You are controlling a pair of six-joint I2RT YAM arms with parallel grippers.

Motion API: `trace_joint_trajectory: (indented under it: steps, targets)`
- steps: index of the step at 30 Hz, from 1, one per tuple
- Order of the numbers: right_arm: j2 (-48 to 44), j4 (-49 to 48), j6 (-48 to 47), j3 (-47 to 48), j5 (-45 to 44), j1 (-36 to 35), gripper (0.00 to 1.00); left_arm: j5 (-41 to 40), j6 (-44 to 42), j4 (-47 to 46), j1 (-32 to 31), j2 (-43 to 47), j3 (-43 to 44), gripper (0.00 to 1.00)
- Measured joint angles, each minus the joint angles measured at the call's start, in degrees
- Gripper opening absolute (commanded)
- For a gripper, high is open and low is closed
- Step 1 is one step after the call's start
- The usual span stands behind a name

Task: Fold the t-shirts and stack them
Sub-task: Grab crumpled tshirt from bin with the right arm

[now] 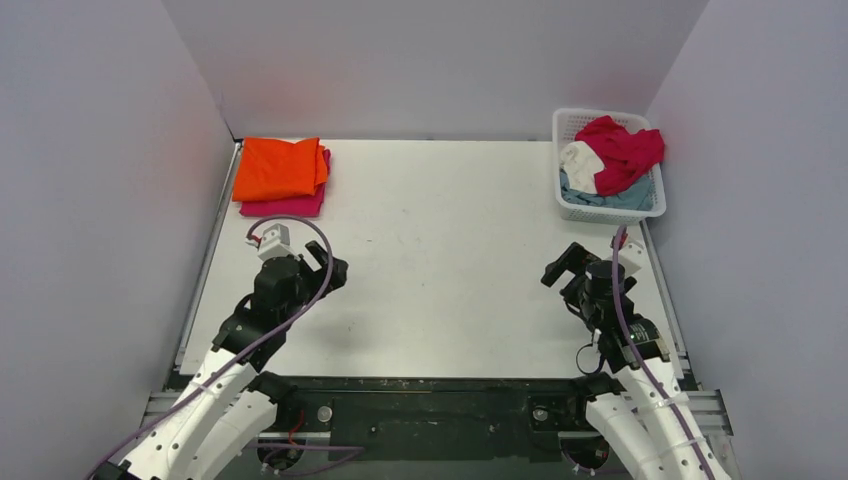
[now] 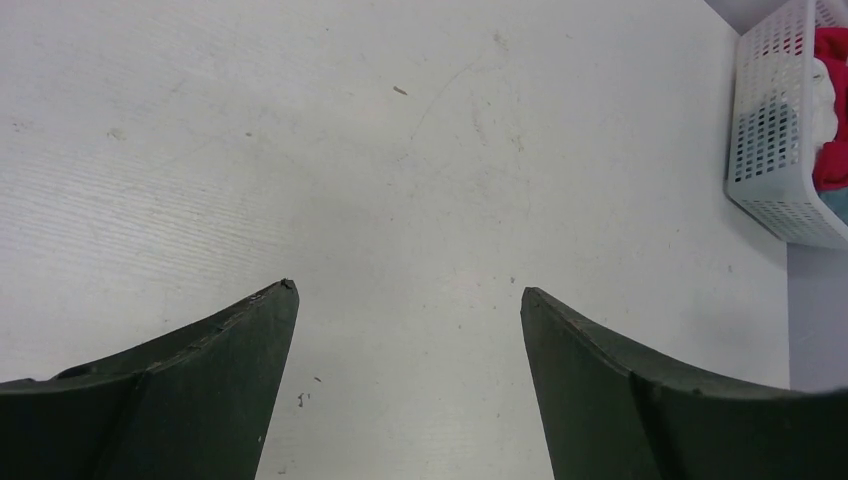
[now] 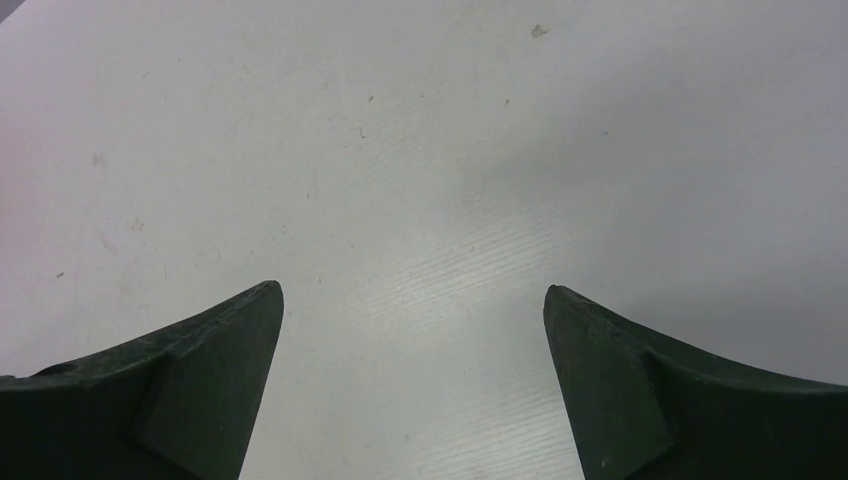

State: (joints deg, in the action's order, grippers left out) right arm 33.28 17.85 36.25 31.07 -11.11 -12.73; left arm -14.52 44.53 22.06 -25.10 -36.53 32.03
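A folded orange t-shirt point(image 1: 280, 168) lies on a folded magenta pink t-shirt point(image 1: 290, 205) at the table's far left corner. A crumpled crimson red t-shirt point(image 1: 625, 150), a cream white t-shirt point(image 1: 580, 163) and a teal blue t-shirt point(image 1: 625, 198) fill the white lattice basket point(image 1: 600, 213) at the far right. The basket also shows in the left wrist view point(image 2: 775, 130). My left gripper point(image 1: 330, 268) is open and empty over bare table point(image 2: 405, 290). My right gripper point(image 1: 558, 265) is open and empty over bare table point(image 3: 413, 290).
Grey walls enclose the table on the left, back and right. A black rail point(image 1: 430, 395) runs along the near edge by the arm bases. Purple cables loop over both arms.
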Motion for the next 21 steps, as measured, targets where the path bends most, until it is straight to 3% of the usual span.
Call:
trace_joint_trajectory:
  steps: [8, 13, 21]
  targets:
    - [12.70, 4.07, 0.42, 10.08, -3.30, 0.07, 1.00, -1.27, -1.49, -0.90, 0.00, -6.54, 3.15, 0.93]
    - [29.64, 5.66, 0.26, 27.54, -6.97, 2.21, 0.98, -3.45, -2.97, -3.23, 0.02, -8.83, 4.68, 0.93]
    - [58.40, 5.38, -0.33, 54.99, -9.05, 15.21, 0.92, -4.52, -4.70, -6.58, 0.48, -10.29, 5.51, 0.93]
